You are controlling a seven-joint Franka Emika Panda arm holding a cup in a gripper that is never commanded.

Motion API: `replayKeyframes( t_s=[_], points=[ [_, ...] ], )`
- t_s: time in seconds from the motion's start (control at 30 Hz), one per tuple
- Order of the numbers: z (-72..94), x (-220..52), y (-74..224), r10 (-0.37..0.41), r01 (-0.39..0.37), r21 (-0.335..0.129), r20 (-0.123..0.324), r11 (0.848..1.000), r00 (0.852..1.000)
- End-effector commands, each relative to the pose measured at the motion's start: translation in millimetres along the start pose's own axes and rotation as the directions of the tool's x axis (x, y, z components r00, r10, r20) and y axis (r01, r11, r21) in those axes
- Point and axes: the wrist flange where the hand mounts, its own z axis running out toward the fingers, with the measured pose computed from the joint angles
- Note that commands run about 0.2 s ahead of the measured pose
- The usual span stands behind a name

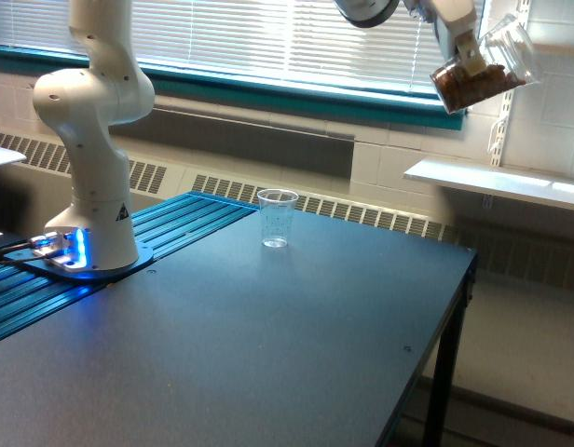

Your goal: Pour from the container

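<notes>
The dark tabletop [268,345] fills the foreground and lies beside the slatted strip carrying the arm's white base [91,223] at the exterior view's left. Further back, a narrow clear cup [277,219] stands upright and apparently empty near the rear edge; its open mouth suits it as the likely receiver. Farthest and highest, at the exterior view's upper right, the gripper [466,58] grasps the container [483,70], a wide clear cup, with its fingers clenched on the wall. The container tilts with its mouth raised toward the right, so the brown bean-like pieces [469,86] settle at the lower end. It hangs well apart from the narrow cup, beyond the tabletop's edge, so pouring appears not yet begun.
</notes>
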Motion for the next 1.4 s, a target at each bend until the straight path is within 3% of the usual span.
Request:
replayKeyframes(
  t_s=[0.03, 0.57, 1.0, 1.13, 1.4],
  points=[
    [-21.5, -13, -24, -0.069, 0.070, 0.038, -0.029, 0.997, 0.997],
    [-43.6, -65, -42, -0.158, 0.160, 0.069, -0.033, 0.985, 0.987],
    [-54.5, -123, -59, -0.251, 0.252, 0.088, -0.013, 0.964, 0.968],
    [-58.0, -140, -68, -0.290, 0.289, 0.097, -0.007, 0.952, 0.957],
    [-64.1, -169, -91, -0.387, 0.385, 0.109, 0.002, 0.917, 0.922]
  ],
)
